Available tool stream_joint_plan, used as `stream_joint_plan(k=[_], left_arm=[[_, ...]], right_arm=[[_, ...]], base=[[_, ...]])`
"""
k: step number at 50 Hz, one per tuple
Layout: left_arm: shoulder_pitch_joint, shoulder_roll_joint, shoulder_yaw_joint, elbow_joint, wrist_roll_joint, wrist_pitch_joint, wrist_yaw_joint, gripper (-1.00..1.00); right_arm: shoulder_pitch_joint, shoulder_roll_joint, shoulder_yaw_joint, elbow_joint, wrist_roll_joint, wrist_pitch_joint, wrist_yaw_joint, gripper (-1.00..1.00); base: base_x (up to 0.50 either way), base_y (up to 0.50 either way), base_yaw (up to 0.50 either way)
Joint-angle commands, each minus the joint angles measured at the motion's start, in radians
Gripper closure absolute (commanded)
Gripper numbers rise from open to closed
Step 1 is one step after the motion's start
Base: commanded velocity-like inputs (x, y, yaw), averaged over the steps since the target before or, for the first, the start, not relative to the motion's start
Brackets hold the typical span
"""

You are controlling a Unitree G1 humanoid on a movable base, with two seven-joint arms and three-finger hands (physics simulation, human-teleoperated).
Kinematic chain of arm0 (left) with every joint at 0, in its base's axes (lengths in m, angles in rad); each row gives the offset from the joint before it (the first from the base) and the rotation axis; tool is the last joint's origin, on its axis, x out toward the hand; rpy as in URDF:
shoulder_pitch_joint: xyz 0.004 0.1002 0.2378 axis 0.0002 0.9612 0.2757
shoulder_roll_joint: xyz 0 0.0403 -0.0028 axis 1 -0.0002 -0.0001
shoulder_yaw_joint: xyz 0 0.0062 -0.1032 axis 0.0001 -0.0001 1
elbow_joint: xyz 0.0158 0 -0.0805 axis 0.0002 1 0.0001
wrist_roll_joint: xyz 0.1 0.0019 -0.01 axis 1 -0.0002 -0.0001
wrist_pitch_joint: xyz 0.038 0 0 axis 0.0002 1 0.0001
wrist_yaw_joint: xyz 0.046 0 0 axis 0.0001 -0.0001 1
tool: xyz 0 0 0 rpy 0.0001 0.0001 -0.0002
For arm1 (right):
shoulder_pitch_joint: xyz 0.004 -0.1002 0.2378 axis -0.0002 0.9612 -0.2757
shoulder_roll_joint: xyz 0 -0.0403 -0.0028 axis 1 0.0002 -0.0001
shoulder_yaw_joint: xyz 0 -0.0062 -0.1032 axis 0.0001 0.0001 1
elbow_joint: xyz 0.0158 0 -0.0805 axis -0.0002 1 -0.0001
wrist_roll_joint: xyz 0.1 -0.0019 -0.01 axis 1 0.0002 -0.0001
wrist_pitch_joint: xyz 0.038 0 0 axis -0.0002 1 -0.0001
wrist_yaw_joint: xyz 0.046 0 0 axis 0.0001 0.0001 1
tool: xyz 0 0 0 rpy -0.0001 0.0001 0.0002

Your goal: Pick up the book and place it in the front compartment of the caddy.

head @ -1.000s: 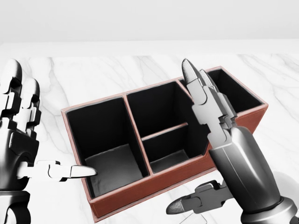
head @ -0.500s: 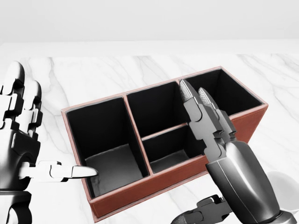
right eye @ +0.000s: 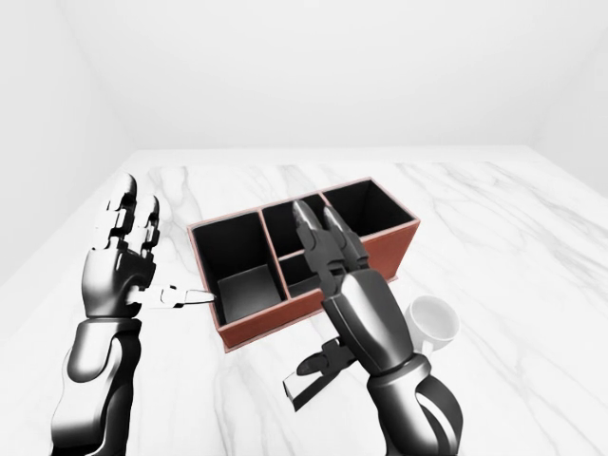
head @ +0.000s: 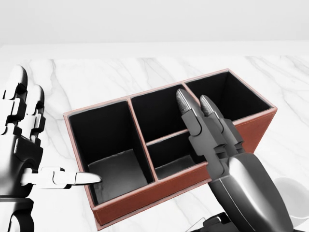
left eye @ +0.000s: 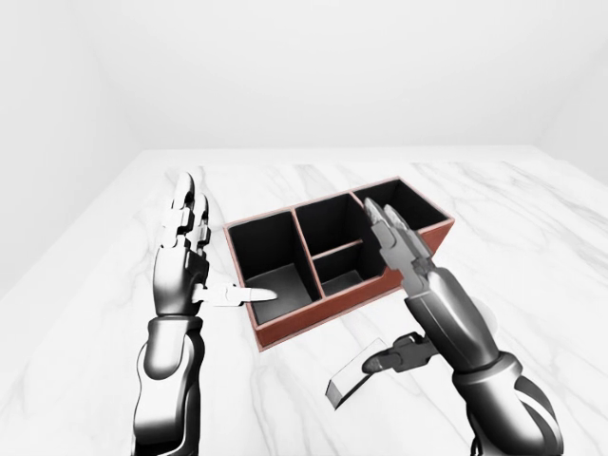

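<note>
On the white marble tabletop (left eye: pixel 532 247), the red-brown leather caddy (left eye: pixel 285 332) with black compartments stands empty and unlabelled. Nearer, the grey book (left eye: pixel 353 379) lies flat beneath the splayed right hand (left eye: pixel 404 275). Left hand (left eye: pixel 185 252) open, left of the caddy. A white mug (right eye: pixel 432 321) sits right.

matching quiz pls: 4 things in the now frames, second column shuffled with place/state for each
Things:
1. caddy
2. book
3. mug
4. left hand

Place or state:
A. white, right of the right forearm in the right-eye view
B. open, fingers up, thumb pointing at the caddy's left end
C. lying on the marble below the caddy, under the right hand's thumb
D. red-brown outside, black compartments, nothing inside

Pairs: 1-D, 2-C, 3-A, 4-B
</note>
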Motion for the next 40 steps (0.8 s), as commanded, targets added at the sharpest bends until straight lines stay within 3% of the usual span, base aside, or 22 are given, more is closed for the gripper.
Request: stream_joint_plan(k=[1, 40], left_arm=[[0.002, -0.001, -0.001, 0.002, 0.001, 0.0, 0.0, -1.0], [0.0, 0.0, -0.002, 0.01, 0.002, 0.0, 0.0, -1.0]], right_arm=[[0.01, -0.002, 0.008, -0.034, -0.03, 0.0, 0.034, -1.0], [0.133, -0.036, 0.077, -0.018, -0.08, 0.0, 0.008, -1.0]], base=[[0.0, 0.0, 0.0], [0.0, 0.0, 0.0]])
